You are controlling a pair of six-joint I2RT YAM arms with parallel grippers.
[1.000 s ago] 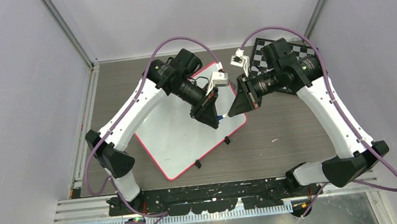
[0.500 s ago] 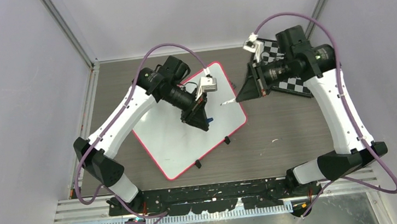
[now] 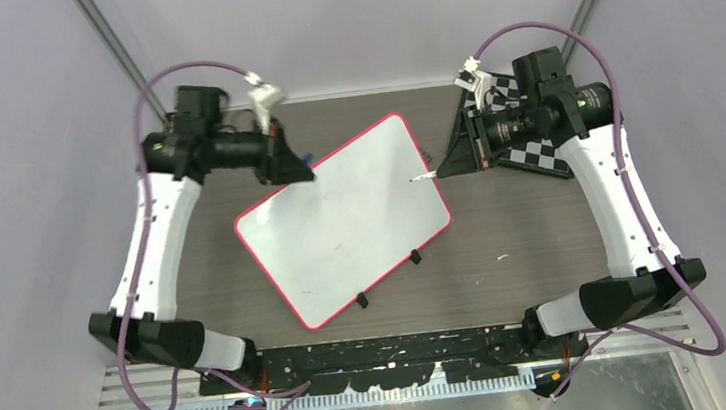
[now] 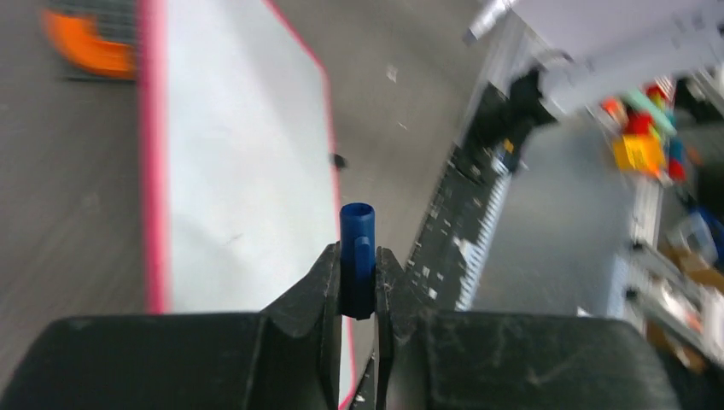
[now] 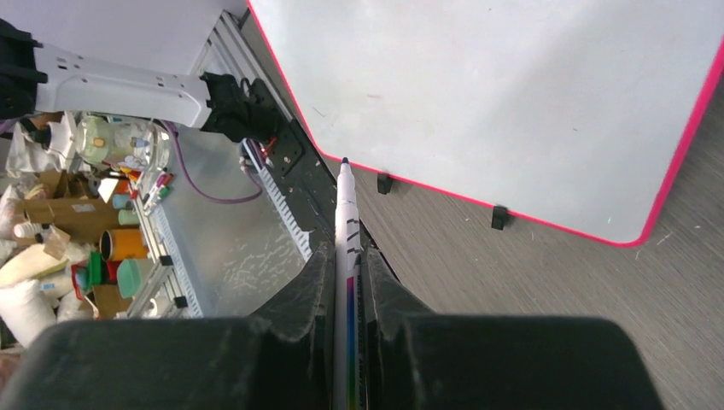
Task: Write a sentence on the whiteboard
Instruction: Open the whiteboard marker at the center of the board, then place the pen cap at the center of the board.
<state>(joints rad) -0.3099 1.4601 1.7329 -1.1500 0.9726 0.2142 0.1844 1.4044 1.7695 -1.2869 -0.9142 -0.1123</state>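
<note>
The whiteboard (image 3: 341,222) lies tilted on the table, white with a red-pink rim. Its face is blank and no sentence shows on it. It also shows in the left wrist view (image 4: 248,171) and the right wrist view (image 5: 512,94). My left gripper (image 3: 301,171) hovers at the middle of the board's far left edge, shut on a blue marker cap (image 4: 358,243). My right gripper (image 3: 446,168) is by the board's right edge, shut on a white marker (image 5: 346,226). The marker's bare tip (image 3: 421,175) points over the board's right edge.
A black-and-white chessboard (image 3: 534,148) lies at the far right under my right arm. Two black clips (image 3: 414,256) sit on the whiteboard's near edge. A black and metal rail (image 3: 393,348) runs along the table's near edge. Grey walls enclose the sides.
My left arm swung off the board's middle to the middle of its far left edge, still holding the cap. My right arm drew back to the right with the marker.
</note>
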